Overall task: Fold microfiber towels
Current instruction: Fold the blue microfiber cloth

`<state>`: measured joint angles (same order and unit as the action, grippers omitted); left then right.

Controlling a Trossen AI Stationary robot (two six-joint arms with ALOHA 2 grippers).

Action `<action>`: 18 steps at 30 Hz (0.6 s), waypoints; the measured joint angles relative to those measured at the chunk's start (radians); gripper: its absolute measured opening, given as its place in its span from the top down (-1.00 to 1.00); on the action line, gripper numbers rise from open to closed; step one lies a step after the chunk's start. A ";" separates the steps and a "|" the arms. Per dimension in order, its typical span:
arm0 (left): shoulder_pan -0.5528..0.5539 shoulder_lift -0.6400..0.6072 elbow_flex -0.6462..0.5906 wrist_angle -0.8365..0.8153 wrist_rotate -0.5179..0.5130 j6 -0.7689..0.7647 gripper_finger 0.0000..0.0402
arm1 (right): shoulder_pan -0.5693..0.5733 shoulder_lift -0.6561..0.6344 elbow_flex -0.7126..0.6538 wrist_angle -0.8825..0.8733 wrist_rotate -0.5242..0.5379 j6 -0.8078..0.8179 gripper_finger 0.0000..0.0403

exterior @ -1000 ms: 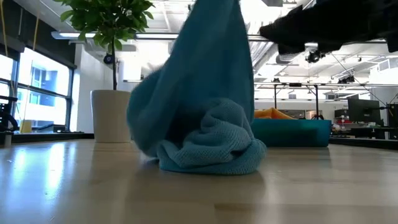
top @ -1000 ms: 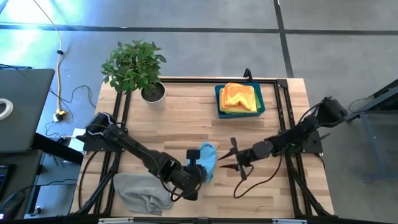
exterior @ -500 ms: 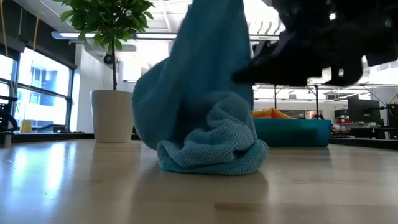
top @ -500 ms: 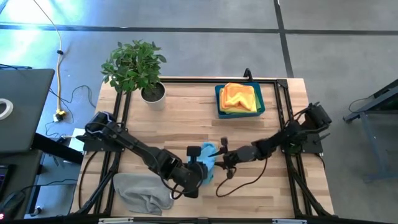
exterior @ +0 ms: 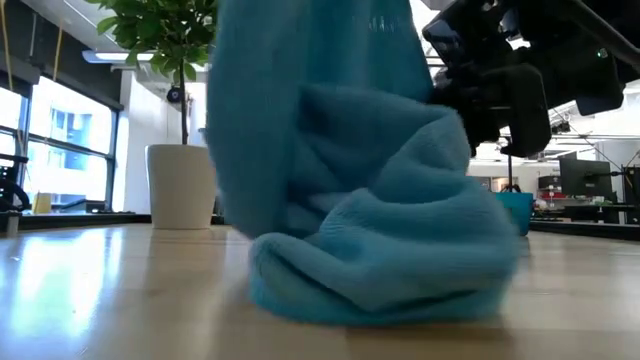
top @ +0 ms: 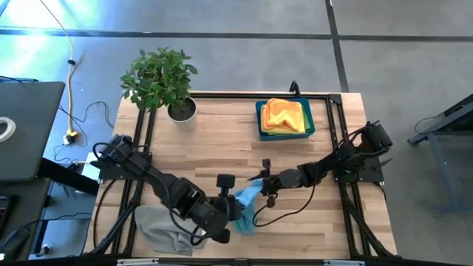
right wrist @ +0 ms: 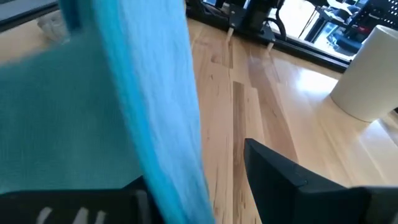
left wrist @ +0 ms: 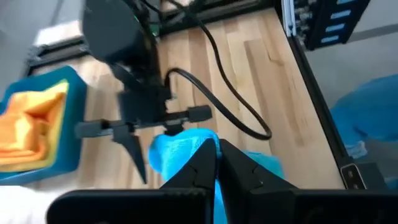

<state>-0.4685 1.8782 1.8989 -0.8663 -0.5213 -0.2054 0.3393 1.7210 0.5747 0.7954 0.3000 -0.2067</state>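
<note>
A light blue towel (top: 247, 203) stands bunched on the wooden table near its near edge; it fills the low view (exterior: 370, 200). My left gripper (top: 235, 209) is shut on it. My right gripper (top: 260, 185) is open just to the towel's far right, and a raised edge of the towel (right wrist: 161, 93) stands between its two fingers. A grey towel (top: 166, 229) lies crumpled at the near left. Orange and yellow towels (top: 283, 114) lie in the blue bin (top: 310, 125). My left gripper pinches a raised fold of the blue towel (left wrist: 186, 146) between its two fingers, which hide the place of contact. The towel's upper part is held up and its lower folds (exterior: 380, 290) rest on the table. My right gripper's fingers stand either side of the towel's raised edge; whether they touch it I cannot tell.
A potted plant (top: 159, 77) stands at the far left of the table. The blue bin stands at the far right. Bare wood lies between the plant and the bin and right of the towel. My right arm's cable (top: 284, 214) hangs near the towel.
My left gripper has moved up, drawing the blue towel with it; the towel now sits closer to the low camera. My right gripper has moved toward the table's left, up to the towel, its fingers staying open.
</note>
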 joint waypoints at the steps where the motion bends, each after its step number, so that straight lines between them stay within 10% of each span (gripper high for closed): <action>1: -0.006 0.000 0.014 -0.016 -0.016 0.000 0.99 | 0.000 0.000 0.000 -0.005 0.000 0.000 0.34; 18: -0.052 0.000 0.057 -0.279 -0.106 -0.171 0.99 | 0.003 0.000 0.000 -0.059 0.001 0.038 0.34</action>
<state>-0.5209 1.8782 1.9556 -1.1449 -0.6275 -0.3760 0.3424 1.7210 0.5747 0.7362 0.3008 -0.1688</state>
